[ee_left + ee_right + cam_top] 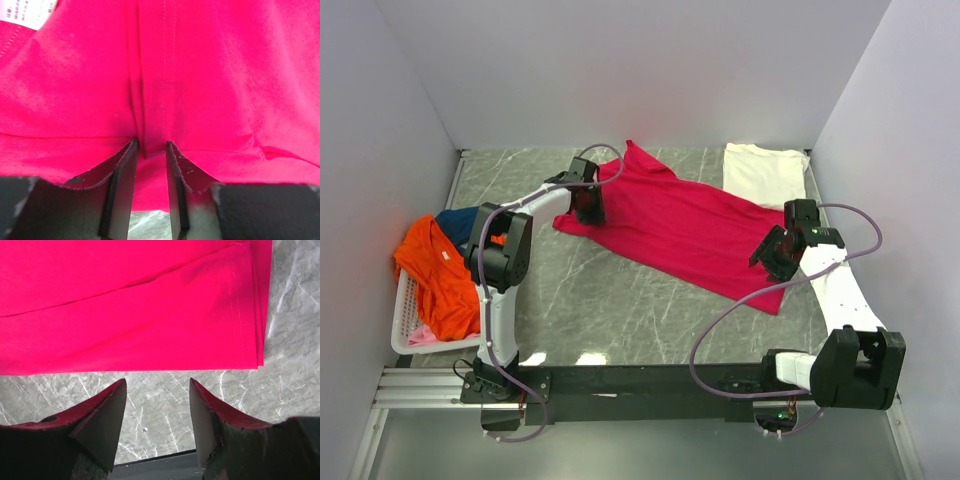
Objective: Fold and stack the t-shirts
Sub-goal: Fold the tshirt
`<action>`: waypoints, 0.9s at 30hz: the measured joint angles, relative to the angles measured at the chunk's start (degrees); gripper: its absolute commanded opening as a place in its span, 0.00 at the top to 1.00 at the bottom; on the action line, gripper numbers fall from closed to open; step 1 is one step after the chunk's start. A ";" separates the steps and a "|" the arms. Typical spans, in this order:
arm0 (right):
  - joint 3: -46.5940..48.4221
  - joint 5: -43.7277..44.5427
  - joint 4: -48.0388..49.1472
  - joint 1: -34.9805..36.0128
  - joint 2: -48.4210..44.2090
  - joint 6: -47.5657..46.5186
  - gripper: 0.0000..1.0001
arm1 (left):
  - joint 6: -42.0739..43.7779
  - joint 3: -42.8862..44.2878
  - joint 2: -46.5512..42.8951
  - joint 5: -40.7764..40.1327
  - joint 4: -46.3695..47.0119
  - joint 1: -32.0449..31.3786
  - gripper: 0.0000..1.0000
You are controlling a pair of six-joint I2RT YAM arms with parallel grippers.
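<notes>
The spread t-shirt (680, 225) lies slantwise across the middle of the table (610, 300), from far centre to near right. Behind its right part, in the far right corner, lies the folded t-shirt (765, 172), just beside it. The basket (408, 335) sits at the table's left edge, with a heap of 3 t-shirts (440, 280) in it, spilling over its rim. The left gripper (151, 145) is down on the spread t-shirt's left end, a ridge of cloth between its fingers; the right gripper (157, 385) is above the shirt's right end
</notes>
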 measured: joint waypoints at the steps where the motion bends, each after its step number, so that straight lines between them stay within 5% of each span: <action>1: 0.00 0.00 0.00 0.00 -0.02 0.00 0.40 | -0.09 0.00 0.00 0.00 0.02 -0.11 0.64; 9: -0.79 -0.02 -0.11 0.00 -0.35 0.00 0.40 | -1.01 0.26 0.00 -0.17 -0.35 -0.37 0.66; 20: -0.83 -0.02 -0.09 0.00 -0.79 0.00 0.40 | -1.18 1.18 0.31 -0.17 -0.26 -0.48 1.00; 27: -1.77 -0.02 -0.26 0.00 -1.33 0.00 0.40 | -1.18 3.87 2.05 0.15 -0.50 -0.83 1.00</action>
